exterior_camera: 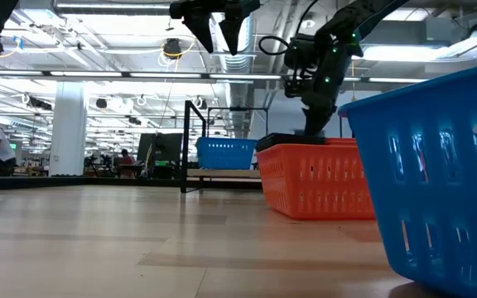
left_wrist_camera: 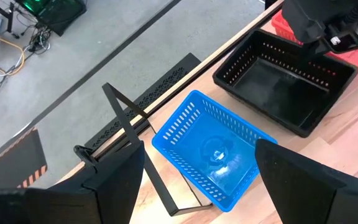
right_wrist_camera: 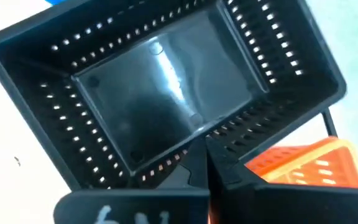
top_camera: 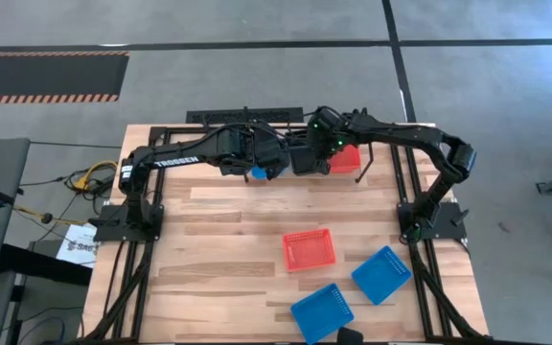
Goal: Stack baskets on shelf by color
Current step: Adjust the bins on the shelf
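Note:
My left gripper point(left_wrist_camera: 199, 152) hangs open, touching nothing, above a blue basket point(left_wrist_camera: 207, 149) that rests flat on the shelf, whose black end rods point(left_wrist_camera: 128, 115) stand at the table's far edge. In the low view the left gripper point(exterior_camera: 226, 29) is well above this blue basket point(exterior_camera: 226, 153). Beside it to the right, my right gripper point(right_wrist_camera: 207, 165) is shut on a black basket point(right_wrist_camera: 160, 87), also seen in the high view point(top_camera: 305, 161). A red-orange basket point(top_camera: 346, 158) sits just right of the black one. My right gripper holds the black basket by the rim of the side wall point(right_wrist_camera: 191, 146) that faces the red-orange basket, coming from above with fingers pointing down. The wall is pinched between the two fingers. The basket sits about level; whether its bottom is on the board I cannot tell.
On the near half of the tabletop lie a red-orange basket point(top_camera: 310, 249) and two blue baskets point(top_camera: 381, 274) point(top_camera: 321, 311), with a dark thing point(top_camera: 351, 335) at the near edge. The table's left half is bare planks point(top_camera: 209, 240). People show far off in the room.

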Controlling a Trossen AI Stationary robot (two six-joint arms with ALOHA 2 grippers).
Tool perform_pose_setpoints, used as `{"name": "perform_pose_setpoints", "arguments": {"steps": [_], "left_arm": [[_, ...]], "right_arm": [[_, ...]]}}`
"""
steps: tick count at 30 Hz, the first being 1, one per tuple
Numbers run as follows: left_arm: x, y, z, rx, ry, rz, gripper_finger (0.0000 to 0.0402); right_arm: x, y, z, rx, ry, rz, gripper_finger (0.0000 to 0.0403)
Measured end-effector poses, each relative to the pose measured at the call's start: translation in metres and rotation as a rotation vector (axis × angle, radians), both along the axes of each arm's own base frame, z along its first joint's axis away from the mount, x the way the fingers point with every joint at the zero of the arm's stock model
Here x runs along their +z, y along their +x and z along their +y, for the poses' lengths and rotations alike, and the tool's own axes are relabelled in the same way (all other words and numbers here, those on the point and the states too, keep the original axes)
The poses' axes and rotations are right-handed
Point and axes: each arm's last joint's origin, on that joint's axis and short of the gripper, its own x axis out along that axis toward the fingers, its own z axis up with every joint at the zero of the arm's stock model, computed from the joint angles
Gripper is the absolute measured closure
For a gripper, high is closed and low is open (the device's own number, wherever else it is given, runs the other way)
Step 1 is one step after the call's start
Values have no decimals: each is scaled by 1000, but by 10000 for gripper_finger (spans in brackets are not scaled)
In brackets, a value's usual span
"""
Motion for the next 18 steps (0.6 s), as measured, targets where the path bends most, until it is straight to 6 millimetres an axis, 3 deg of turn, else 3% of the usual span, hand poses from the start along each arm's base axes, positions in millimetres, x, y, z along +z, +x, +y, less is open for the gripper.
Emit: {"name": "perform_pose_setpoints", "arguments": {"steps": [14,18], "left_arm": [[0,0,0,0,0,0,109],[0,0,0,3,-1,-3,109]], "right_arm": [[7,10,-5,4,-70,-117,402],[18,15,-4,74,-20,-182,402]]}}
